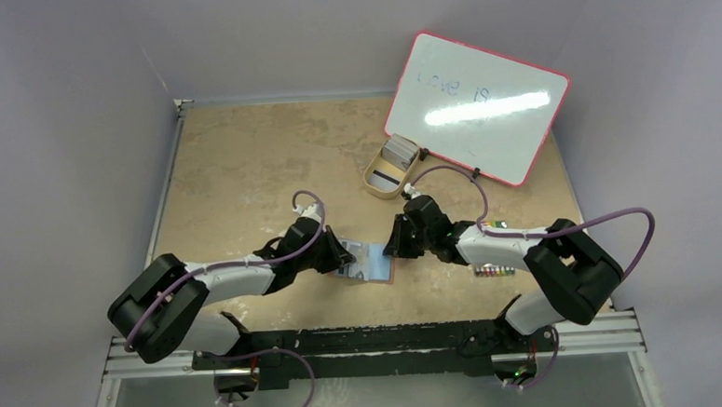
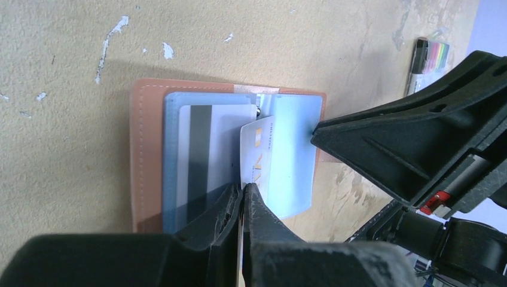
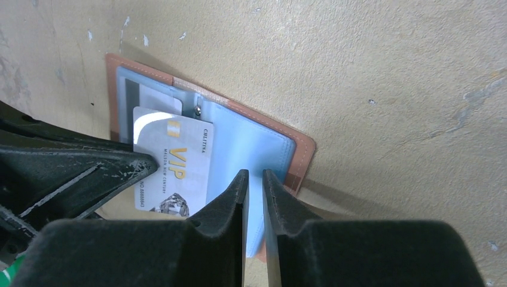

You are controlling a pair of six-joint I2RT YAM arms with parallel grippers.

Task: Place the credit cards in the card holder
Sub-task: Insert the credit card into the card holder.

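The card holder lies open on the table between my grippers, brown leather with light blue inner sleeves. A card with a dark stripe sits in its left sleeve. My left gripper is shut on a white VIP credit card, held edge-up over the middle fold; the card also shows in the right wrist view. My right gripper has its jaws almost together with only a narrow slit, and its tips are at the right blue sleeve. More credit cards stand in the tan tray.
The tan oval tray is at the back, beside a pink-framed whiteboard. A pack of coloured markers lies under the right arm and shows in the left wrist view. The two grippers are very close together.
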